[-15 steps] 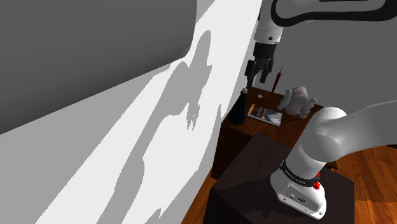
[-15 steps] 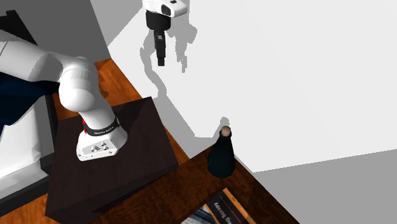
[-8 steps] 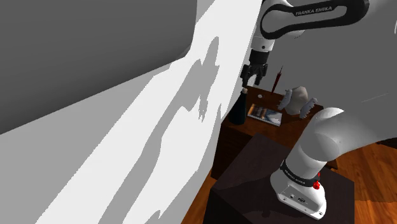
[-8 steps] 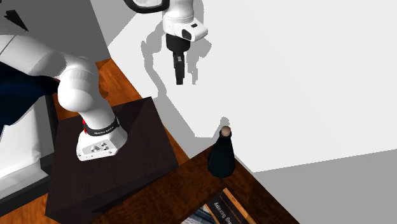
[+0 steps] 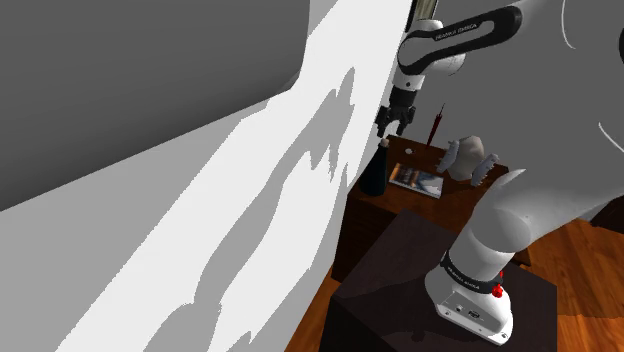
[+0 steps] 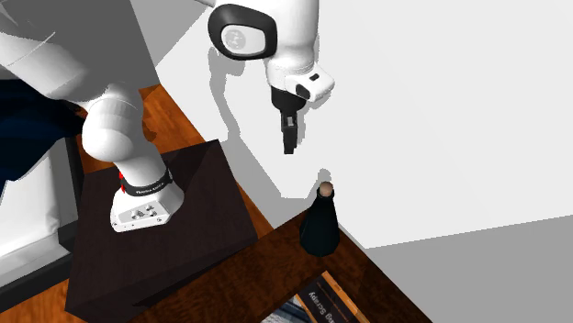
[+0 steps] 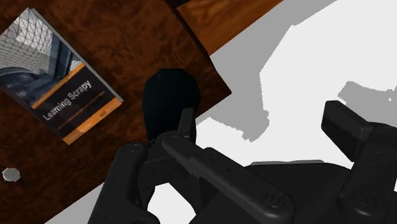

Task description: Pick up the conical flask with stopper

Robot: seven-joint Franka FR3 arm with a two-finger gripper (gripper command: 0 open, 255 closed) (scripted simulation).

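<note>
The conical flask (image 5: 374, 172) is dark, almost black, with a brown stopper (image 6: 325, 189). It stands upright at the corner of a dark wooden table (image 5: 462, 196), close to the white wall. My black gripper (image 5: 385, 126) hangs a little above the stopper, apart from it. In the second exterior view the gripper (image 6: 287, 147) is above and to the left of the flask (image 6: 320, 229). In the wrist view the gripper (image 7: 264, 124) is open, and the flask (image 7: 167, 102) lies beside one finger (image 7: 186, 124), not between the two.
A book titled "Learning Scrapy" (image 7: 60, 76) lies flat on the table beside the flask. A pale grey lumpy object (image 5: 468, 158) and a thin dark red stick (image 5: 437, 125) stand further back. The white wall (image 6: 441, 110) runs right behind the flask. The dark stand (image 6: 174, 234) sits nearer the arm's base.
The gripper has come down and moved towards the flask, rightwards in the second exterior view. The flask and the book have not moved.
</note>
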